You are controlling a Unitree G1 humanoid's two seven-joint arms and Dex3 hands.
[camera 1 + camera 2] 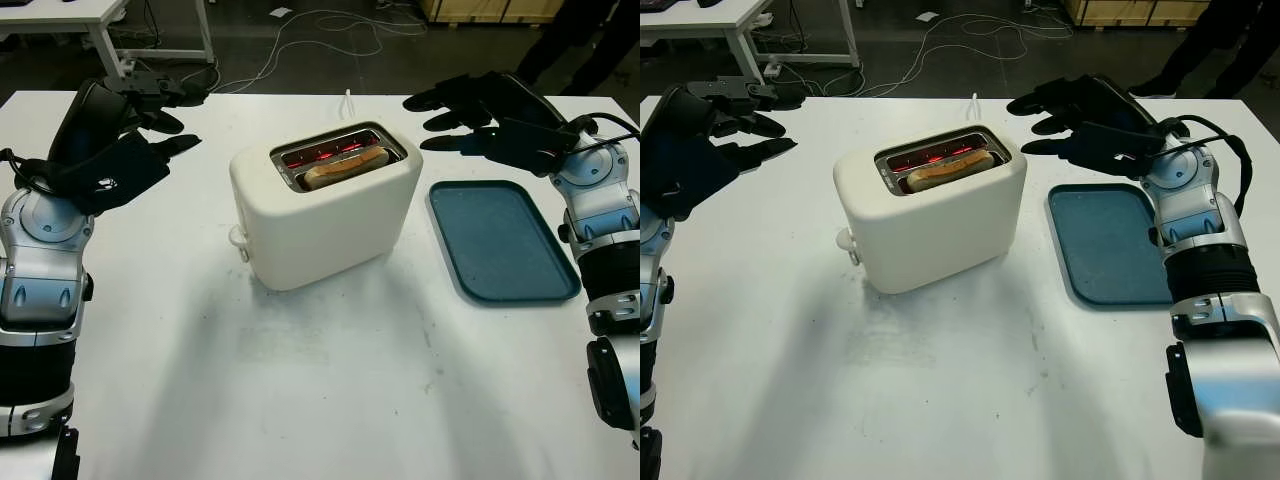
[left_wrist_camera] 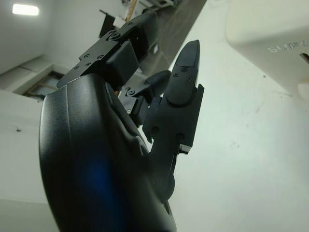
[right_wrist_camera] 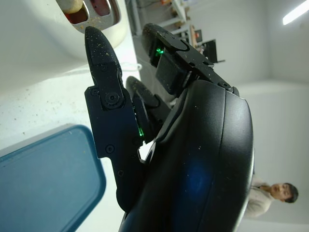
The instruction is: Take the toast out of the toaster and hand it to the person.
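right hand (image 3: 159, 145) open | near toaster (image 3: 58, 34) | above blue tray (image 3: 43, 179)

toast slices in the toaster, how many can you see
1. One toast stands in the near slot of the toaster, its top edge showing. The far slot glows red and looks empty, though a slice sunk low in it could be hidden.

Bright, even light falls from ceiling strips (image 2: 25, 9) overhead. The white table (image 1: 300, 400) glows with soft grey shadows under the toaster (image 1: 325, 205) and arms. Toaster slots shine red. Wrist views show the nearby black shells.
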